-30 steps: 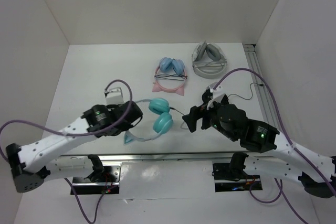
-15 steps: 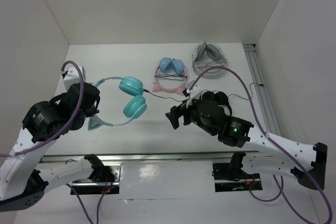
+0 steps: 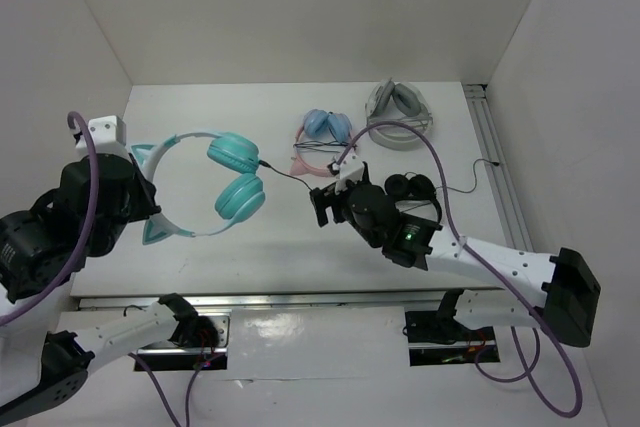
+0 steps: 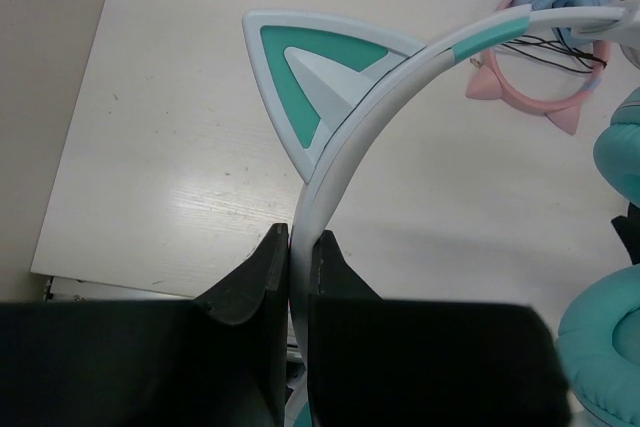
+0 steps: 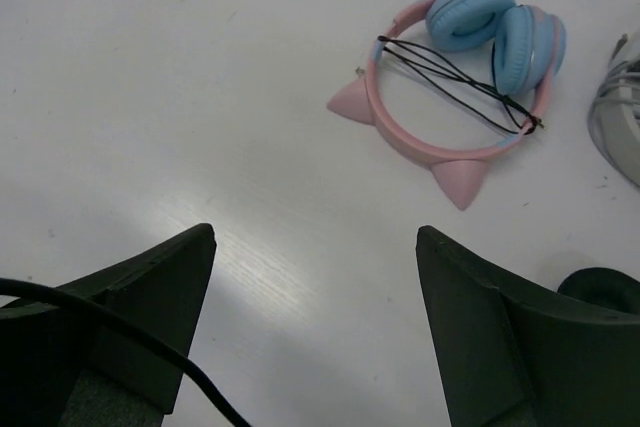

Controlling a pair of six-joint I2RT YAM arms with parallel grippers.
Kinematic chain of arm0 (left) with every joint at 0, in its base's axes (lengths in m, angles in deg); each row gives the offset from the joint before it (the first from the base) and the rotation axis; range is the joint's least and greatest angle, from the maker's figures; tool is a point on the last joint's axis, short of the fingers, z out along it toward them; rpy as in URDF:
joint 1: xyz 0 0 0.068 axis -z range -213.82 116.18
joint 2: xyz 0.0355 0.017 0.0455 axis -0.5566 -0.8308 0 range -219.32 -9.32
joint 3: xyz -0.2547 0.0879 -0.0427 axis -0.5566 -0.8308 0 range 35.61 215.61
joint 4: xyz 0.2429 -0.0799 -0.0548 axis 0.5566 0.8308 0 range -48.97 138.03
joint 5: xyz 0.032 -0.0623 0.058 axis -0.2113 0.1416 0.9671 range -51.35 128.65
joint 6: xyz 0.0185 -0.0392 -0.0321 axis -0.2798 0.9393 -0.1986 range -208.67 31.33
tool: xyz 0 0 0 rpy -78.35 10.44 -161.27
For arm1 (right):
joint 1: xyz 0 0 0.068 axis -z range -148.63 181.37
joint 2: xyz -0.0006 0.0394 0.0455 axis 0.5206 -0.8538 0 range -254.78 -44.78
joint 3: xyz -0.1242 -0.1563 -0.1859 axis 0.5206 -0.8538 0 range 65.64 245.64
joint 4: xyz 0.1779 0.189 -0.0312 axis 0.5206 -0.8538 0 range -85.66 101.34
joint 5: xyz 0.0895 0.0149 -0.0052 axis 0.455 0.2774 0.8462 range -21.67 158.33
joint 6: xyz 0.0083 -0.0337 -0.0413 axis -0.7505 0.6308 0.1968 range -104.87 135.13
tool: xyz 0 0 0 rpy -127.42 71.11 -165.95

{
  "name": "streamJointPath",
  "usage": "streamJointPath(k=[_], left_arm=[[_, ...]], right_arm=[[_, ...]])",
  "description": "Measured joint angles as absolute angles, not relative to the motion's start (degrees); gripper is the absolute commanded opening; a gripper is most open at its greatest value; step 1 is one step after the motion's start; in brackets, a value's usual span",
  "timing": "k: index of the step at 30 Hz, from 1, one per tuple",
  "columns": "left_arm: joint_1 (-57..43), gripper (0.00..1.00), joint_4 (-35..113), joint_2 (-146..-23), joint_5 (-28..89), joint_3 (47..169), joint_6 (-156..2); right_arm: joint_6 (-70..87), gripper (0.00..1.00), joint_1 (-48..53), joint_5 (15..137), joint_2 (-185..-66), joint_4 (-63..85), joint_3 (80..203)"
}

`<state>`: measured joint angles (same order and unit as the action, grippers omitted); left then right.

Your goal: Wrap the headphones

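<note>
**A:** Over on the left, the left gripper (image 4: pixel 300 259) has both fingers pressed onto the pale headband (image 4: pixel 400 77) of the headphones (image 3: pixel 215 182), pinching it just below one cat ear (image 4: pixel 310 82).

**B:** And the headphones are up in the air, clear of the table (image 3: pixel 200 117), on its left side, teal cups (image 3: pixel 240 195) stacked one above the other and facing the middle.

**A:** See the thin black cable (image 3: pixel 290 175)? It leaves the upper cup and stretches across to the right gripper (image 3: pixel 322 209).

**B:** From the right wrist, those fingers (image 5: pixel 150 317) are spread wide with nothing between them. The cable cuts across the corner in front of one finger; I cannot tell whether it touches.

**A:** Beyond that gap lie the pink headphones (image 5: pixel 470 67), flat on the table, a black cord wound across their band.

**B:** From above, the grey headphones (image 3: pixel 398 112) sit just right of the pink pair near the back wall, and the small black headphones (image 3: pixel 410 187) rest beside the right arm.
</note>
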<state>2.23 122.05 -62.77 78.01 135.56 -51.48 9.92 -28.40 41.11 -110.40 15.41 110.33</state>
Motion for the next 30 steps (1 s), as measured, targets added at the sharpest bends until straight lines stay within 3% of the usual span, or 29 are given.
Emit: streamJointPath(k=[3,6,11,13,19,24,30], left_arm=[[1.9,0.00,122.1,-62.3,77.5,135.8,-52.4],[1.4,0.00,122.3,-62.3,77.3,135.8,-52.6],[0.7,0.00,123.0,-62.4,77.4,137.2,-52.5],[0.7,0.00,123.0,-62.4,77.4,138.4,-52.5],[0.6,0.00,123.5,-62.3,77.6,140.0,-52.5],[0.6,0.00,123.9,-62.3,77.5,140.4,-52.2],[0.6,0.00,124.5,-62.3,75.1,143.3,-51.1]], right_arm=[[10.2,0.88,-25.8,42.8,-109.0,15.7,110.3],[11.1,0.75,-23.8,45.3,-105.5,16.7,110.2],[10.9,0.18,-19.3,49.3,-103.5,17.9,110.4],[10.2,0.09,-18.5,50.2,-104.0,17.8,110.3],[8.6,0.00,-17.8,53.1,-104.2,18.2,110.1],[8.2,0.00,-17.2,56.3,-103.7,19.0,109.0],[10.5,0.11,-16.9,71.5,-101.8,23.9,104.8]])
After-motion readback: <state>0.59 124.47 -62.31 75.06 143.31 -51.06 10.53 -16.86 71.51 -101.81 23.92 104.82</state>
